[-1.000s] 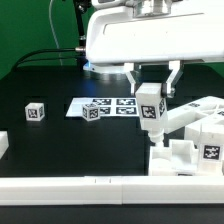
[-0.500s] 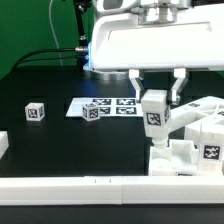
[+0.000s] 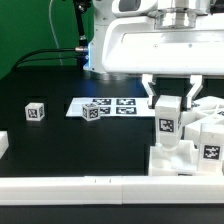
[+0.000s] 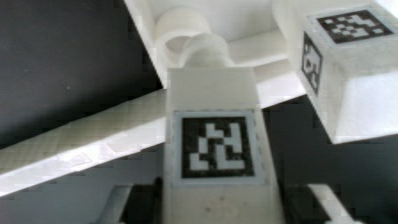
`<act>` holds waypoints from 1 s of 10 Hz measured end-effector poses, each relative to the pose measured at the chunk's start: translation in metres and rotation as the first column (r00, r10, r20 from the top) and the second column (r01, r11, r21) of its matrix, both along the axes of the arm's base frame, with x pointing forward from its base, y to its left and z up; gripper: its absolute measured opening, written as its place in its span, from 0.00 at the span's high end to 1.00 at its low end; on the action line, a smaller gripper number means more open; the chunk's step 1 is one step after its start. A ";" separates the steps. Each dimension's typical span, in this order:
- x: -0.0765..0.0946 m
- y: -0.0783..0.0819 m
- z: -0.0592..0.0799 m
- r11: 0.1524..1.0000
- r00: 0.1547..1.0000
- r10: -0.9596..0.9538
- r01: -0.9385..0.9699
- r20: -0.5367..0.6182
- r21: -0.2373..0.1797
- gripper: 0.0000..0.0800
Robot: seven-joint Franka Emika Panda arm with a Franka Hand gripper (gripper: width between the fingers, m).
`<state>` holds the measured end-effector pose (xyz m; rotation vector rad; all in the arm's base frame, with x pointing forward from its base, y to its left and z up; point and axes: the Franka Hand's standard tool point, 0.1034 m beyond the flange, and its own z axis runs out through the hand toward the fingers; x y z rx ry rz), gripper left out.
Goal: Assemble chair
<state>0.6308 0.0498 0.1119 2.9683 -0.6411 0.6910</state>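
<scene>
My gripper (image 3: 169,98) is shut on an upright white chair part (image 3: 168,122) with a square tag on its face. It holds the part just above the cluster of white chair parts (image 3: 198,140) at the exterior view's right. In the wrist view the held part (image 4: 214,130) runs out from between my fingers (image 4: 128,202), its rounded end over the white parts beside a round socket. A tagged white block (image 4: 347,55) lies close beside it. Two small tagged chair pieces (image 3: 36,111) (image 3: 94,111) lie apart on the black table.
The marker board (image 3: 122,103) lies flat behind the small pieces. A long white rail (image 3: 80,185) runs along the table's front edge, and a white rail end (image 3: 3,146) shows at the exterior view's left. Dark cables hang behind.
My gripper has carried the held part toward the exterior view's right and slightly down, over the cluster of white parts. The loose pieces have not moved.
</scene>
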 end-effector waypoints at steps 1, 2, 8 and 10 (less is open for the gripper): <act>-0.004 0.004 -0.003 1.000 1.000 0.011 -0.011 0.004 -0.010 0.64; -0.011 0.006 -0.007 0.999 1.000 0.023 -0.023 0.007 -0.029 0.64; -0.015 0.001 -0.009 0.998 0.999 0.036 -0.035 -0.001 -0.050 0.64; -0.013 -0.005 -0.009 0.997 0.999 0.041 -0.041 0.006 -0.061 0.64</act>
